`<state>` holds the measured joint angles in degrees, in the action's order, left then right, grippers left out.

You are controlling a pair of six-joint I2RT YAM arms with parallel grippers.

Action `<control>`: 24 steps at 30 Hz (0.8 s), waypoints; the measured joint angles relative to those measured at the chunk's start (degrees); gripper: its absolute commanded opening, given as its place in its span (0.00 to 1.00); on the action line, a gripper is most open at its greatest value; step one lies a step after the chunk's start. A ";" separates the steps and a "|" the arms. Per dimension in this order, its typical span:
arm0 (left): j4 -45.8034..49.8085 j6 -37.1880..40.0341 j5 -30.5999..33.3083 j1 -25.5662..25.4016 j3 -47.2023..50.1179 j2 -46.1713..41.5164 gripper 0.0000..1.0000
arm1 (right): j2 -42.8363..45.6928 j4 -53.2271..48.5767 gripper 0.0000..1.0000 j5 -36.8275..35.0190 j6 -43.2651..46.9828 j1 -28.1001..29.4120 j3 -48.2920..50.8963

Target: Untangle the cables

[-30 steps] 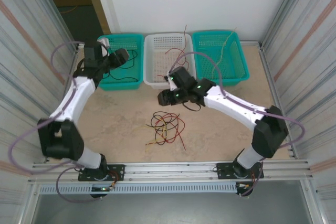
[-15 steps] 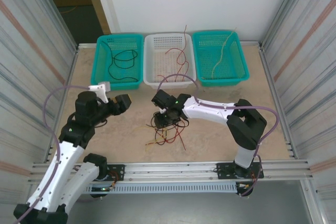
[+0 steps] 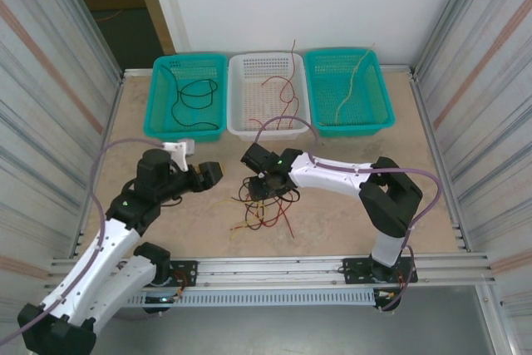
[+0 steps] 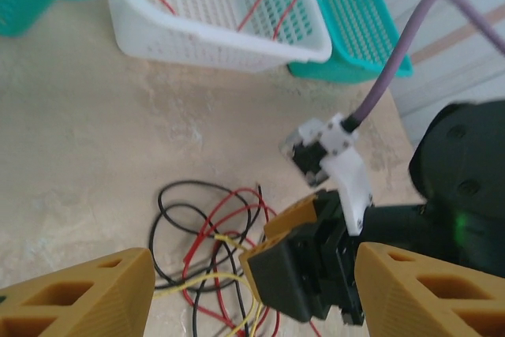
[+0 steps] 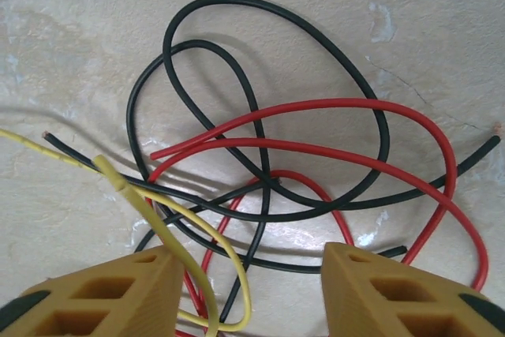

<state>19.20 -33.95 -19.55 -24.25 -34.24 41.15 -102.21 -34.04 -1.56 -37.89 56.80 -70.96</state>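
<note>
Our right gripper (image 5: pixel 248 274) hangs spread over the cables (image 5: pixel 264 181), left gripper (image 3: pixel 209 174) spread nearby; closing here, we may pinch several strands and tighten the tangle.

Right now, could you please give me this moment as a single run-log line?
left gripper: open, beside cables | right gripper: open, over cables | cables: red, black, yellow tangled on table | held: nothing

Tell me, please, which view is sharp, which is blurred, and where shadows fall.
Right wrist view: sharp, and the cables cast soft shadows on the table. Left wrist view: slightly blurred overall. Top external view: even light, but the cables look small there, and the thin wires are hard to separate.
</note>
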 measured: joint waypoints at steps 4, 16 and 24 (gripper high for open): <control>-1.70 -1.29 -0.15 -2.19 3.04 1.73 0.69 | -1.31 1.62 0.22 0.90 -1.66 0.26 -0.11; -13.86 -3.65 -1.79 -5.40 3.82 6.75 0.70 | 5.55 -2.49 0.00 -3.04 -1.53 0.15 -6.51; -16.96 -1.64 -0.33 -14.43 -0.22 10.21 0.67 | 20.46 -0.02 0.00 -4.07 1.90 -0.94 -11.61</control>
<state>2.24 -35.59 -19.88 -38.68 -34.46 51.35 -81.76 -34.06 -5.63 -35.99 55.86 -82.56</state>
